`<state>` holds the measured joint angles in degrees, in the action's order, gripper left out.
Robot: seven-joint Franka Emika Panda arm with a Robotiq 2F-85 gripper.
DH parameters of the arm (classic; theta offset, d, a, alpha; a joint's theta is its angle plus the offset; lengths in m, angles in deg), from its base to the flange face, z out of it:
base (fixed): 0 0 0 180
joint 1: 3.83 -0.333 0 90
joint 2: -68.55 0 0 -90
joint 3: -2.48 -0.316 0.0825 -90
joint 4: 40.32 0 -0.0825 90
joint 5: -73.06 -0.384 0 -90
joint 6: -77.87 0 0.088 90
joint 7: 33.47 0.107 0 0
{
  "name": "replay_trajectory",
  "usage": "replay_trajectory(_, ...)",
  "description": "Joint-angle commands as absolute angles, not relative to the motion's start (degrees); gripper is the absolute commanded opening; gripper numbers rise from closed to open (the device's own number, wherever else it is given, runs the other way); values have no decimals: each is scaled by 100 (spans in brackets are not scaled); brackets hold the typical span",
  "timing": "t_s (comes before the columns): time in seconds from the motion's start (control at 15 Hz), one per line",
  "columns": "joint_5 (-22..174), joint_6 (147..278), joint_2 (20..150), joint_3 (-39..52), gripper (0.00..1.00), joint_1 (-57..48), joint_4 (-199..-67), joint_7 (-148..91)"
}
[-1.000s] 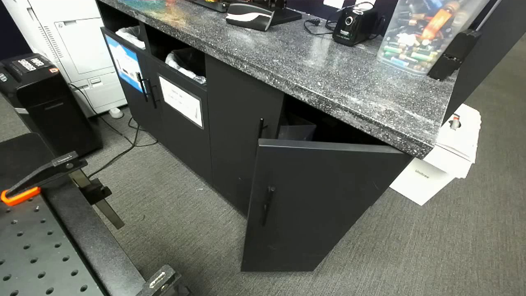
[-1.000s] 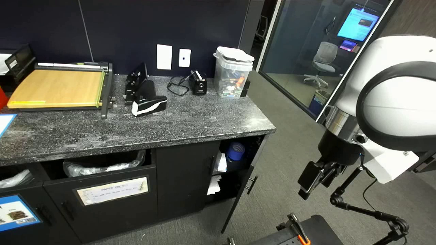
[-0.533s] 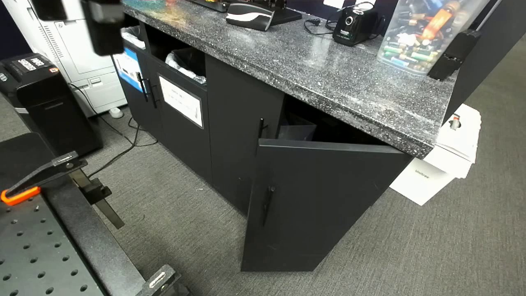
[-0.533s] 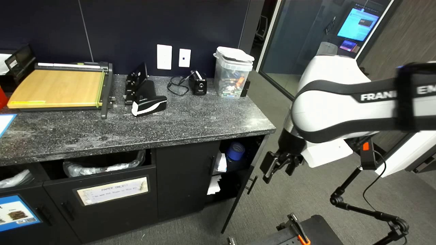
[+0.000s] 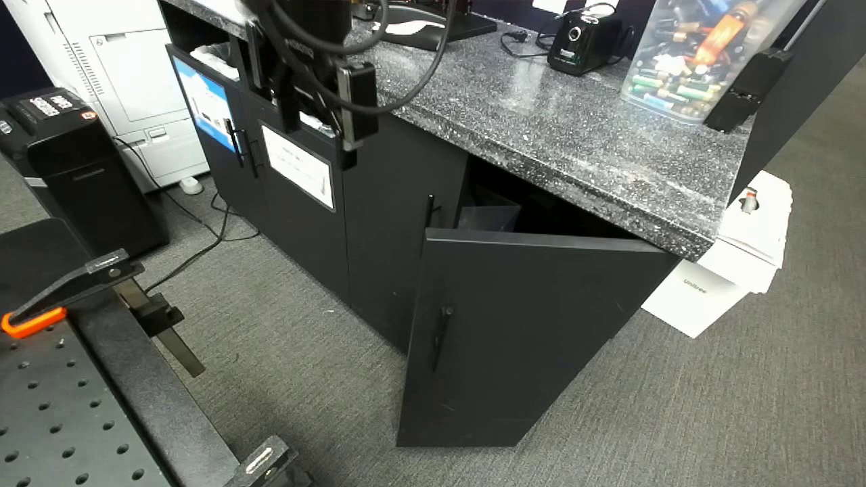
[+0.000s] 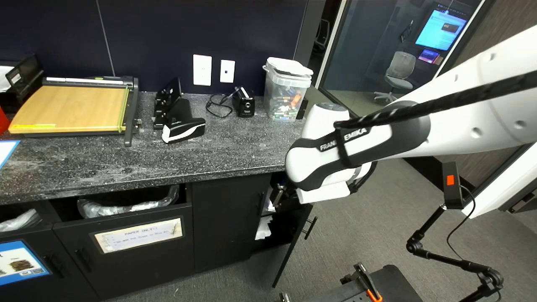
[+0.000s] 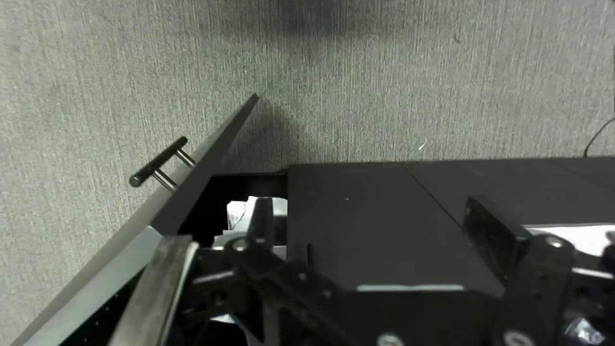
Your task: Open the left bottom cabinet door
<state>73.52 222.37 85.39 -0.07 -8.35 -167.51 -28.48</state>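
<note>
The left bottom cabinet door (image 5: 399, 230) is a flat black panel, shut flush in the cabinet front. It shows in an exterior view (image 6: 226, 222) and in the wrist view (image 7: 355, 216). Its slim bar handle (image 5: 430, 211) is near its free edge, beside the open compartment. The handle also shows in the wrist view (image 7: 309, 252), small and partly hidden by the gripper. My gripper (image 5: 319, 142) is open with nothing between its fingers. It is near the counter edge, apart from the door and handle. In the wrist view the fingers (image 7: 377, 216) are wide apart, with the door beyond them.
The matching black door (image 5: 528, 338) stands swung open, its bar handle facing outward. Its compartment holds white paper (image 6: 263, 228). The granite counter (image 6: 251, 147) overhangs the cabinet. A perforated table with clamps (image 5: 67, 412) stands opposite. A bin front with a paper sign (image 6: 140, 235) adjoins the left door.
The arm has swung across toward the cabinet, bringing the gripper from over the floor to the counter's front edge. The doors have not moved.
</note>
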Motion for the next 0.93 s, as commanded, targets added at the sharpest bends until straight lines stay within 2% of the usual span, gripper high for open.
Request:
replay_trajectory(0.0, 7599, 23054, 9977, 118, 100, -1168, -15663, -2196)
replay_trajectory(0.53, 7596, 24213, 12982, 1149, 100, -2378, -13278, -1230)
replay_trajectory(0.87, 7427, 24808, 14164, 1890, 100, -3108, -12575, -625)
